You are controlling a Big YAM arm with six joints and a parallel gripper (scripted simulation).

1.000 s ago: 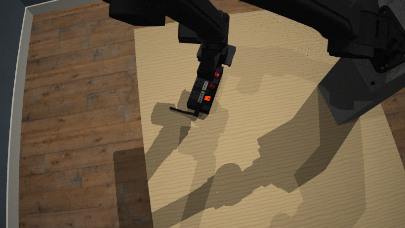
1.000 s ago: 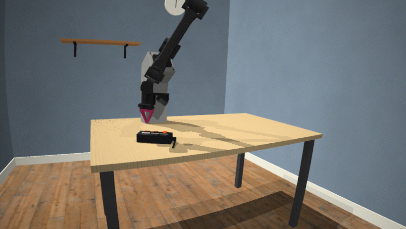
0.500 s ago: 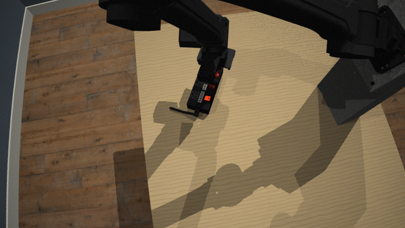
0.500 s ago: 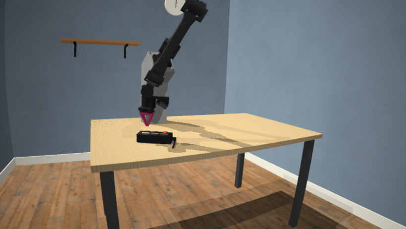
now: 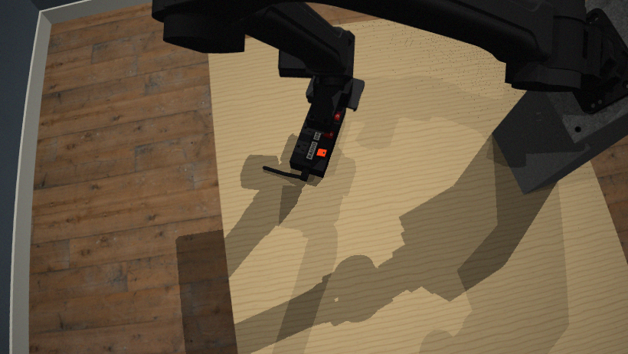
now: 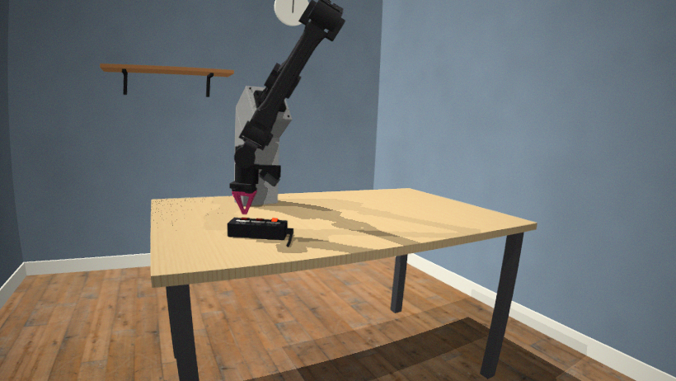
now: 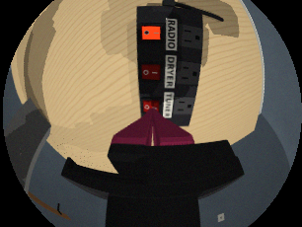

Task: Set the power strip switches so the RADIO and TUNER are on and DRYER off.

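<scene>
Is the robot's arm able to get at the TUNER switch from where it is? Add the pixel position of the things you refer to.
Probably yes: the closed fingers (image 6: 244, 212) hover just above the TUNER switch (image 7: 148, 106), and nothing seems to stand between them.

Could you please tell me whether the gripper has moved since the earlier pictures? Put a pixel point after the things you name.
Yes; in the exterior view the gripper (image 5: 327, 125) (image 6: 244, 213) (image 7: 152, 113) has come down, its tip now closer to the top of the power strip (image 5: 299, 162) (image 6: 257, 230) (image 7: 170, 91).
</scene>
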